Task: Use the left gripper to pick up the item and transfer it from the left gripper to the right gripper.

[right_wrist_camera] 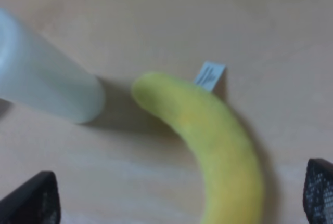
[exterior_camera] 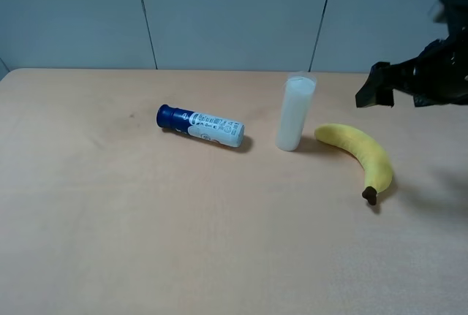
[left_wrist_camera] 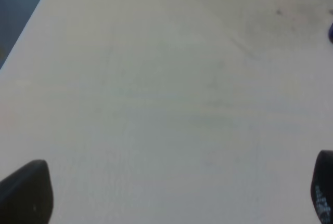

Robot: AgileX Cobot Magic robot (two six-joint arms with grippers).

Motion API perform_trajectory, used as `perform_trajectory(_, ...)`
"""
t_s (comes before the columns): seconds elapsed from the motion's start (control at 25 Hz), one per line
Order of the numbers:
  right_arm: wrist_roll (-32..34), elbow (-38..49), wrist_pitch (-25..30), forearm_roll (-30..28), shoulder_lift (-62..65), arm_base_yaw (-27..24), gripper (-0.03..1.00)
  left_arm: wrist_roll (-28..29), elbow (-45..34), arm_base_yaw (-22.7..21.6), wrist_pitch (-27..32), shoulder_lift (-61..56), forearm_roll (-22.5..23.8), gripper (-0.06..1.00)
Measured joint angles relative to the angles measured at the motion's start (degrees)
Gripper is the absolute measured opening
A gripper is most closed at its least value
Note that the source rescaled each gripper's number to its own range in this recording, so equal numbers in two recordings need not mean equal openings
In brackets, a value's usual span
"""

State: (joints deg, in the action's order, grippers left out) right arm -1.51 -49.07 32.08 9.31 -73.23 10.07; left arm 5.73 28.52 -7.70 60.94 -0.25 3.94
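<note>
The yellow banana (exterior_camera: pixel 362 150) lies on the table at the right, its dark stem tip towards the front. It also shows in the right wrist view (right_wrist_camera: pixel 208 130). My right gripper (exterior_camera: pixel 380 85) hovers above and behind the banana, open and empty; its two black fingertips stand wide apart in the right wrist view (right_wrist_camera: pixel 175 195). My left gripper (left_wrist_camera: pixel 174 195) is out of the exterior view. In the left wrist view its fingertips are wide apart over bare table, with nothing between them.
An upright translucent white cylinder (exterior_camera: pixel 295 114) stands just left of the banana and shows in the right wrist view (right_wrist_camera: pixel 41 78). A white bottle with a dark blue cap (exterior_camera: pixel 201 126) lies on its side mid-table. A small white tag (right_wrist_camera: pixel 209 75) lies by the banana.
</note>
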Motion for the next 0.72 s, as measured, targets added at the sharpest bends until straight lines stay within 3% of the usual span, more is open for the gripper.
perform_trajectory(0.24, 1.5, -9.4, 16.4, -7.4, 6.4, 0.0, 1.00, 0.0, 0.0, 0.0, 0.0, 0.0, 0.0, 1.00)
perform_trajectory(0.52, 2.2, -10.4, 33.5, -8.4, 16.8, 0.0, 1.00, 0.0, 0.0, 0.0, 0.0, 0.0, 0.0, 1.00)
perform_trajectory(0.72, 2.6, -8.7, 37.0, -8.7, 26.7, 0.0, 1.00, 0.0, 0.0, 0.0, 0.0, 0.0, 0.0, 1.00)
